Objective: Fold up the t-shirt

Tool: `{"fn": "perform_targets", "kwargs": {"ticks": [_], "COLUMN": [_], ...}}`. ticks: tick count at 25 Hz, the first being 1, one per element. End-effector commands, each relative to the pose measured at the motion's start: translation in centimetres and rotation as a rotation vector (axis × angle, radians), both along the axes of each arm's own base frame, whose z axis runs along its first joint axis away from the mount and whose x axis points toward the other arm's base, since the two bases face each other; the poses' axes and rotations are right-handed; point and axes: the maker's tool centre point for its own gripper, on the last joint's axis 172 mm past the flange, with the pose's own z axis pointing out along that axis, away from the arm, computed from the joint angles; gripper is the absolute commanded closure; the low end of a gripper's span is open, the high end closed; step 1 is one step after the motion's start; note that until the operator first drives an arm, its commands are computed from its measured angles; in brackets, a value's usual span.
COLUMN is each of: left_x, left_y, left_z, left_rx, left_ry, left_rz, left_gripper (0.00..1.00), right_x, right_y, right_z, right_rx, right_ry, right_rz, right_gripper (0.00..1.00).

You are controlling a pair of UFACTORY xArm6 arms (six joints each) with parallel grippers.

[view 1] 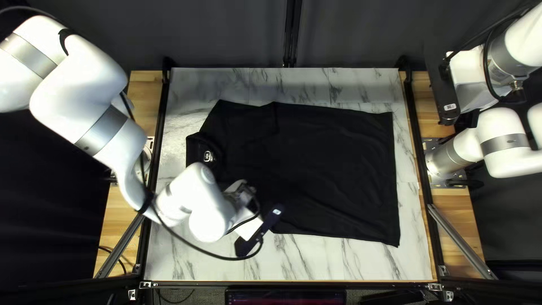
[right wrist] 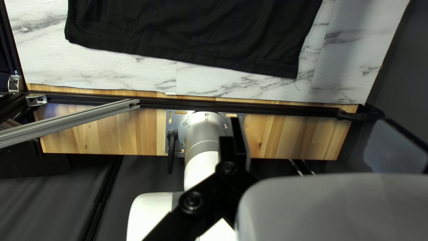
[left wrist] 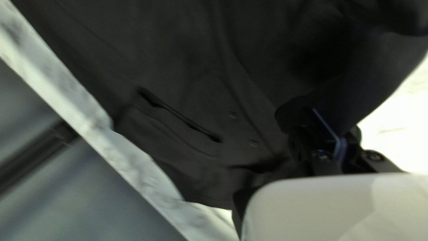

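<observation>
Near side: my left black two-fingered gripper (left wrist: pixel 332 128) pinches near collar-end side of black fabric t-shirt (view 1: pixel 339 169), mostly flat across white marble-patterned tabletop (view 1: pixel 339 257). Likely first fold beginning; next, carry pinched edge inward, low, smoothly. Farther, right black gripper (right wrist: pixel 310 127) hangs spread wide, holding nothing.

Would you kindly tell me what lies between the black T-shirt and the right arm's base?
A strip of marble-patterned tabletop, then a narrow wooden edge and a black rail; the right wrist view shows this.
</observation>
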Motion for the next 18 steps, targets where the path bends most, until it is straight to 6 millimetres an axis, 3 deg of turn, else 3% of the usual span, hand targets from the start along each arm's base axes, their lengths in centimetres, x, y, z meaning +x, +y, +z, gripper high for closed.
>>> {"fn": "perform_targets", "kwargs": {"ticks": [1, 4, 15, 18], "left_x": [3.9, 5.1, 5.1, 6.3], "left_y": [0.8, 1.2, 1.2, 0.6], "left_z": [0.9, 0.4, 0.4, 1.6], "left_rx": [0.022, 0.024, 0.024, 0.033], "left_ry": [-0.011, 0.000, 0.000, -0.010], "left_rz": [-0.086, -0.114, -0.114, -0.115], "left_gripper": [1.00, 1.00, 1.00, 1.00], "right_x": [0.0, 0.0, 0.0, 0.0], "right_y": [0.0, 0.0, 0.0, 0.0], "right_z": [0.0, 0.0, 0.0, 0.0], "right_rx": [0.000, 0.000, 0.000, 0.000], "right_ry": [0.000, 0.000, 0.000, 0.000], "right_rz": [0.000, 0.000, 0.000, 0.000], "right_gripper": [0.00, 0.00, 0.00, 0.00]}}
